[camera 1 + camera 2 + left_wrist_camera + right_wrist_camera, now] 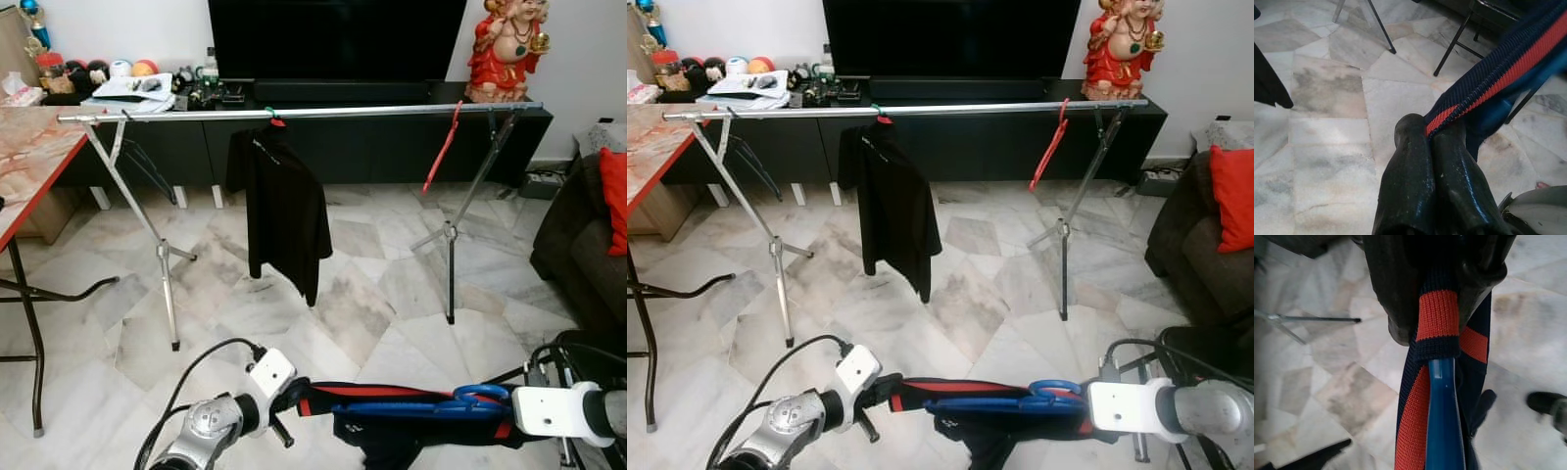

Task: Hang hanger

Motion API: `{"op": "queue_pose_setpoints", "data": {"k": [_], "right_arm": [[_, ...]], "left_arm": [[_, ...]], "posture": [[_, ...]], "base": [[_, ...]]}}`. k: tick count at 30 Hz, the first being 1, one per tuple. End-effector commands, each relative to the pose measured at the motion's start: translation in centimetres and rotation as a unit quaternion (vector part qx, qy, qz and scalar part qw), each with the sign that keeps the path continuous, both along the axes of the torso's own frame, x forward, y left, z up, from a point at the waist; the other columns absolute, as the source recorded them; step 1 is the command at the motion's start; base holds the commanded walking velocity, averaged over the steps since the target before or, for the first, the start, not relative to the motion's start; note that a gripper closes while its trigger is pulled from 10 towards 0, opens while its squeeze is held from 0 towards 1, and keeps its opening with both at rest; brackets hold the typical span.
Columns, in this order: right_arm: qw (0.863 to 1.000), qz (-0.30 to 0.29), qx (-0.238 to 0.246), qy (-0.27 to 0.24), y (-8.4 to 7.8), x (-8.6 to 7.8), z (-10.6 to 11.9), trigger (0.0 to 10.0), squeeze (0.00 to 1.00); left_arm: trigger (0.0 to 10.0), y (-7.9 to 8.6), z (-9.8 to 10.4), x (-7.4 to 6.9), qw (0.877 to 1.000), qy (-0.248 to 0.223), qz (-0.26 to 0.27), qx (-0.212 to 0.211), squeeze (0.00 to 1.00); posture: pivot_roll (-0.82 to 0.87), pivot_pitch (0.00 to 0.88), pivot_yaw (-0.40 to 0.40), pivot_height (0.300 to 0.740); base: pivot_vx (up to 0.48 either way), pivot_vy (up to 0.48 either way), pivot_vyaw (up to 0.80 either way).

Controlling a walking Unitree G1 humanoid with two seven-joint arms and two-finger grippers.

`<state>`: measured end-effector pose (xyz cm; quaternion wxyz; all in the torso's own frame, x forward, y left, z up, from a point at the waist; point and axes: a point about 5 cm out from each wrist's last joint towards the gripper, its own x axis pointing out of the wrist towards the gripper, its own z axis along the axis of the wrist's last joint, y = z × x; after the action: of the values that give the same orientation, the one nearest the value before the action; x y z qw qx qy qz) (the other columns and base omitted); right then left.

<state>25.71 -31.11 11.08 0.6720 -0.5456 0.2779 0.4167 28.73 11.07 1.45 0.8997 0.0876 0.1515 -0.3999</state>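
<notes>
Both tools carry one load low in front of the robot, well short of the rail. On the left, the left tool (286,403) is clenched on the navy and red collar of the garment (1498,78); the wrist view shows its two fingers (1415,171) pressed together with the cloth coming out between them. Stretched across the middle is the blue hanger (421,405), lying almost level with the garment draped over it and hanging down below. On the right, the right tool (1435,328) is grasping the collar together with the blue bar of the hanger, and the blue hook (480,394) lies just beside it.

Further away, the rail (294,114) runs across the room on two tripod legs. From its left end it carries a dark empty hanger (147,166), then a black shirt (284,206), then a long free stretch, then a red hanger (443,147) near the right leg.

To do this step well, I think the robot should first walk closer, because the rail is out of reach from here. The free stretch between the black shirt and the red hanger looks the best target. The hook must be turned upward and lifted above the rail before it is lowered. The left tool should keep the cloth tight so the garment does not slip off.
</notes>
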Motion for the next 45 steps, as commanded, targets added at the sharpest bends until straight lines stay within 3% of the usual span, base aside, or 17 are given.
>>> {"op": "queue_pose_setpoints", "data": {"k": [1, 10, 20, 24, 29, 37, 42, 45], "right_arm": [[0.997, -0.043, -0.051, -0.024, -2.3, 0.2, 0.8, 0.0, 0.0], [0.994, -0.049, -0.084, -0.056, -1.8, 1.1, -0.1, 0.0, 0.0], [0.991, -0.065, -0.08, -0.08, -1.0, 1.5, -1.1, 0.0, 0.0], [0.982, -0.115, -0.07, -0.135, -1.3, 2.7, -0.2, 0.0, 0.0], [0.977, -0.135, -0.065, -0.154, -1.3, 3.2, 0.2, 0.0, 0.0], [0.982, -0.124, -0.052, -0.131, -0.4, 2.9, -0.9, 0.0, 0.0], [0.985, -0.087, -0.091, -0.122, -0.5, 2.6, -0.5, 0.0, 0.0], [0.987, -0.071, -0.083, -0.12, 0.1, 2.5, 0.0, 0.0, 0.0]], "left_arm": [[0.0, 1.9, -0.8, -0.4, 0.999, 0.016, 0.027, 0.025, 0.0], [0.0, 2.1, -0.7, -0.4, 0.999, 0.014, 0.022, 0.027, 0.0], [0.0, 1.9, -0.9, -0.7, 0.999, 0.02, 0.001, 0.031, 0.0], [0.0, 1.8, -0.8, -0.7, 0.999, 0.018, -0.011, 0.035, 0.0], [0.0, 1.9, -0.7, -0.6, 0.999, 0.019, -0.012, 0.033, 0.0], [0.0, 1.9, -0.7, -0.6, 0.999, 0.019, -0.015, 0.033, 0.0], [0.0, 2.3, -0.7, -0.6, 0.997, 0.015, -0.033, 0.062, 0.0], [0.0, 2.3, -0.6, -0.5, 0.997, 0.014, -0.033, 0.065, 0.0]], "posture": [[-0.05, 0.083, 0.004, 0.74], [-0.05, 0.085, 0.002, 0.74], [-0.05, 0.091, 0.004, 0.74], [-0.05, 0.092, 0.004, 0.74], [-0.05, 0.092, 0.004, 0.74], [-0.04, 0.093, 0.003, 0.74], [-0.05, 0.094, 0.004, 0.74], [-0.05, 0.094, 0.004, 0.74]], "base": [[0.0, 0.0, 0.0], [0.0, 0.0, 0.0], [0.0, 0.0, 0.0], [0.0, 0.0, 0.0], [0.0, 0.0, 0.0], [0.0, 0.0, 0.0], [0.0, 0.0, 0.0], [0.0, 0.0, 0.0]]}}
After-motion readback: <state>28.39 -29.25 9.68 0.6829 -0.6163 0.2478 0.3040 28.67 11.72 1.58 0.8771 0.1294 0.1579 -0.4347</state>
